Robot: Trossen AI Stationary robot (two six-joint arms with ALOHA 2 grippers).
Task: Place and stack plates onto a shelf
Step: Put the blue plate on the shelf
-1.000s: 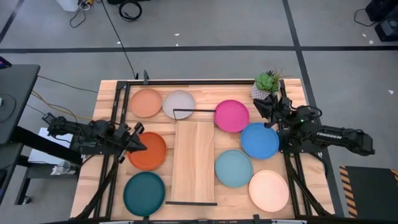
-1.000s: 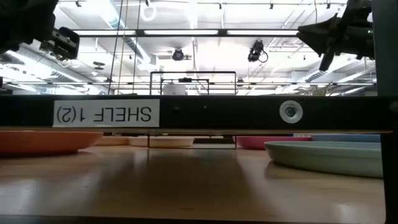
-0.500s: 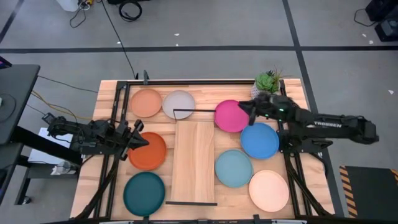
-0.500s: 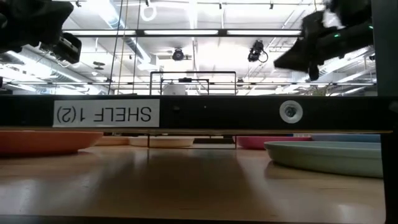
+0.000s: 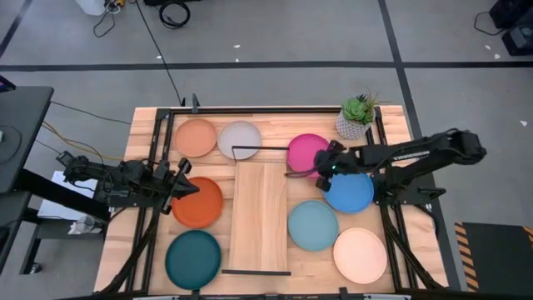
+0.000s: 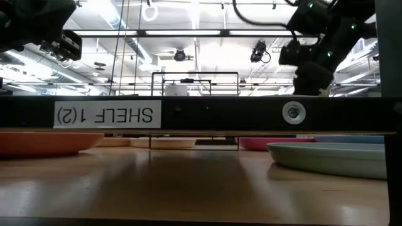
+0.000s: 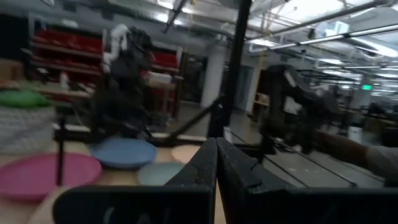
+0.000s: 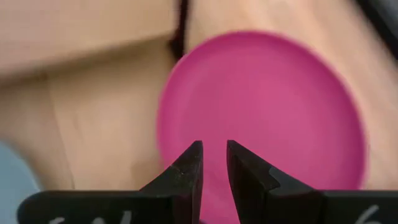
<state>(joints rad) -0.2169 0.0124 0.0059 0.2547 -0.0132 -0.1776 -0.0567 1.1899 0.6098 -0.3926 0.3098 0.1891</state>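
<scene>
- The round matte magenta plate (image 8: 261, 118) is lying flat directly ahead of the right gripper (image 8: 213, 163).
- Its jaws are standing slightly apart, gripping nothing.
- The left gripper (image 7: 216, 163) is waiting, jaws together.

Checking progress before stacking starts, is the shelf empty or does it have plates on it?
Empty: the high view shows the shelf as bare wood, all plates beside it.

This is a large industrial lab or workshop hall. In the low view, long strip lights (image 6: 207, 32) and exposed pipework run across the upper frame. The left wrist view shows red storage racks (image 7: 59, 46) at upper left, and the high view shows a grey taped floor (image 5: 275, 42) with loose cables (image 5: 175, 12) at the top.
</scene>
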